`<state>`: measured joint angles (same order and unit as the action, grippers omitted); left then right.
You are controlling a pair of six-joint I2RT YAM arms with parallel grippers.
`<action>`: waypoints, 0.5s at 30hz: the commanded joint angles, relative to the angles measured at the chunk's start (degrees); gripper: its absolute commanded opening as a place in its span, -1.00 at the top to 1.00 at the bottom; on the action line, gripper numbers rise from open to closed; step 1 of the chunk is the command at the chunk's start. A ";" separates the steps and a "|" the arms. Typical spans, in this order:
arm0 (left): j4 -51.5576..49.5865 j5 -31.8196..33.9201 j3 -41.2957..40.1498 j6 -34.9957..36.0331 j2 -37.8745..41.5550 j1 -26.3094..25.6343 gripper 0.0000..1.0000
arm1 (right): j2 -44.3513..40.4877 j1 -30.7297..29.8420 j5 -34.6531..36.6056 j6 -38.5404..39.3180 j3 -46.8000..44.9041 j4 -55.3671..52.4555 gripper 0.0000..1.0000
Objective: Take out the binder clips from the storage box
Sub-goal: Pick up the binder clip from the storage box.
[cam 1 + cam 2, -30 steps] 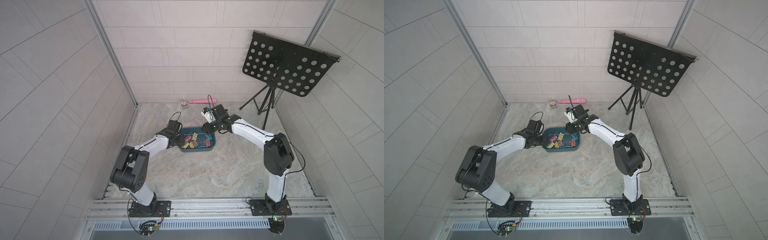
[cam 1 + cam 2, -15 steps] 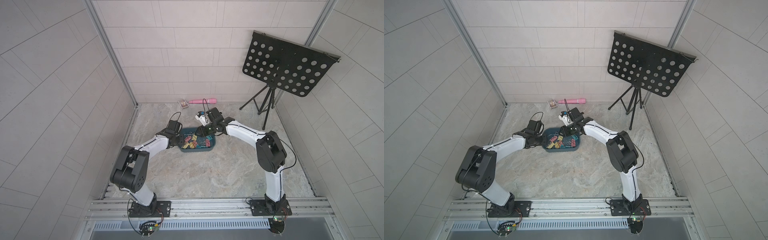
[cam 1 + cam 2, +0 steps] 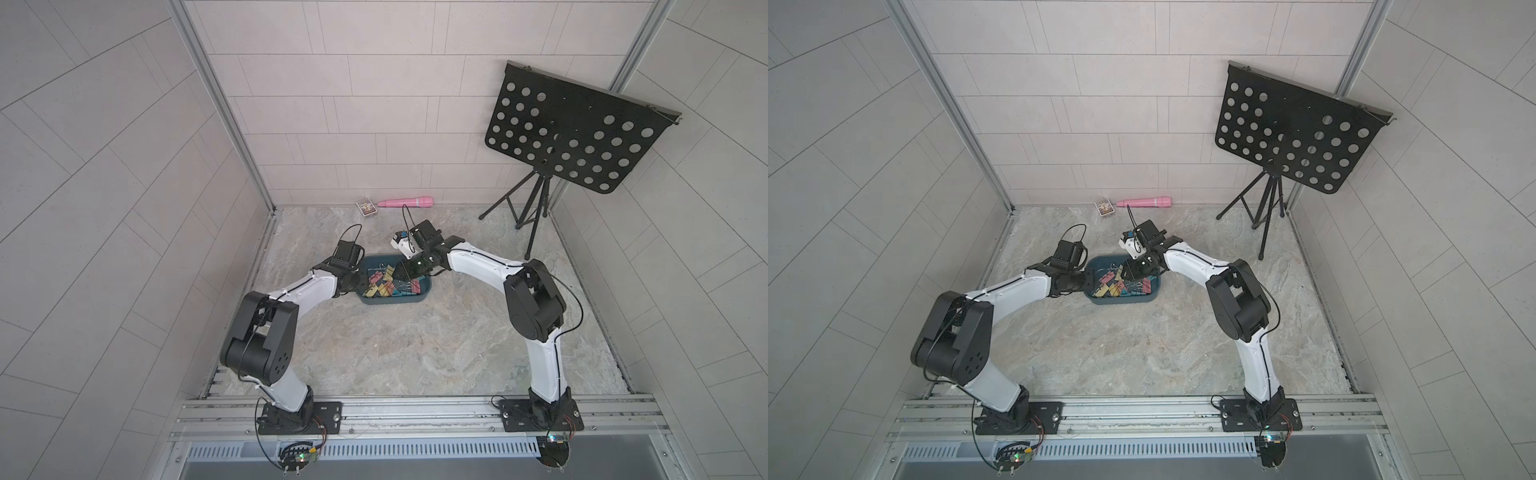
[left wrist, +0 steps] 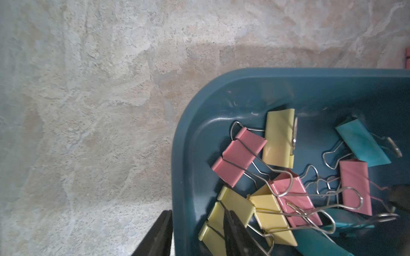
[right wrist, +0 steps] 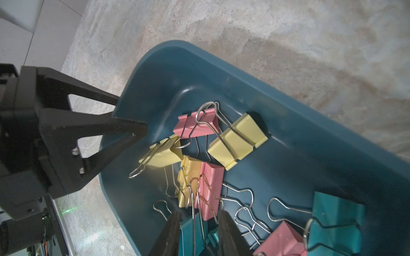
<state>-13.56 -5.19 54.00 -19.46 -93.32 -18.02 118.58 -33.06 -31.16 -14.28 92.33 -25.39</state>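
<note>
Both arms reach low, elbows bent, to the storage box (image 3: 395,300) on the marbled desk (image 3: 395,353). The left gripper (image 4: 197,212) has its open jaws either side of the smooth teal plastic wall. The right gripper (image 5: 199,213), jaws narrowly parted, straddles silver wire loops of the pastel binder clips (image 4: 295,199) heaped inside.

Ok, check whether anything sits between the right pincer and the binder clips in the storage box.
Nothing visible does. The right pincer is down among the binder clips, jaws either side of wire handles beside a pink clip. The storage box has no lid; the left pincer straddles its rim, off to the side.
</note>
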 commanded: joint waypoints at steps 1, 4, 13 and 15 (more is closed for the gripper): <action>0.01 -0.14 -0.71 0.18 1.21 0.37 0.08 | 1.50 -0.34 1.81 1.38 1.73 -2.36 0.36; -0.06 -0.12 -0.74 0.15 1.35 0.36 0.08 | 2.33 -0.42 1.98 1.37 2.14 -2.56 0.38; 0.09 -0.25 -0.76 0.20 1.31 0.42 0.08 | 3.88 -0.40 1.81 1.36 2.76 -2.63 0.48; 0.11 -0.25 -0.82 0.18 1.32 0.38 0.08 | 4.08 -0.35 1.61 1.34 2.85 -2.60 0.50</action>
<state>-13.54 -5.19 53.95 -19.49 -93.32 -18.02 121.97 -33.06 -30.11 -13.50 94.06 -26.96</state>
